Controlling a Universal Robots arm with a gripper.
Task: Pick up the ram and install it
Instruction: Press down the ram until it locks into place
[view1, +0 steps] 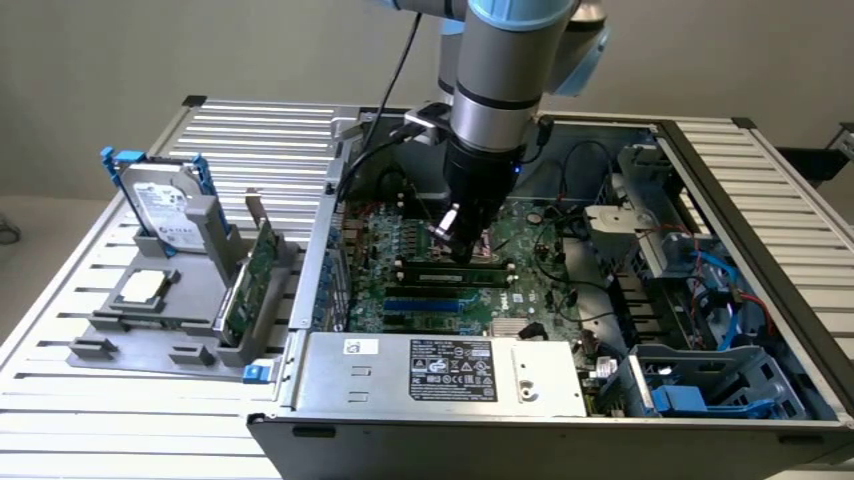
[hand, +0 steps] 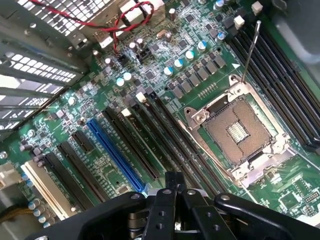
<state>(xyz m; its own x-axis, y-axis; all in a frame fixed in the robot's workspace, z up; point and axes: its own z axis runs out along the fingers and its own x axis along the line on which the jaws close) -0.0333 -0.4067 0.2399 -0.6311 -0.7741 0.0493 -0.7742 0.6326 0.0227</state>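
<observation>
My gripper (view1: 455, 232) hangs inside the open computer case over the motherboard (view1: 534, 290), its fingers shut with nothing between them. Just beneath its tip in the exterior view, a long thin green strip with dark chips, the ram (view1: 458, 270), appears to stand edge-up among the black memory slots. In the wrist view my gripper (hand: 172, 181) points down at the long black slots (hand: 165, 135) beside the open CPU socket (hand: 240, 131). Seen from above there, the ram cannot be told from the slots. Whether the fingertips touch it I cannot tell.
A grey holder (view1: 134, 335) at the exterior view's left carries a hard drive (view1: 167, 210), a CPU (view1: 144, 288) and a taller green expansion card (view1: 247, 285). The power supply (view1: 441, 370) lies at the case's front. Blue and red cables (view1: 721, 290) crowd the right side.
</observation>
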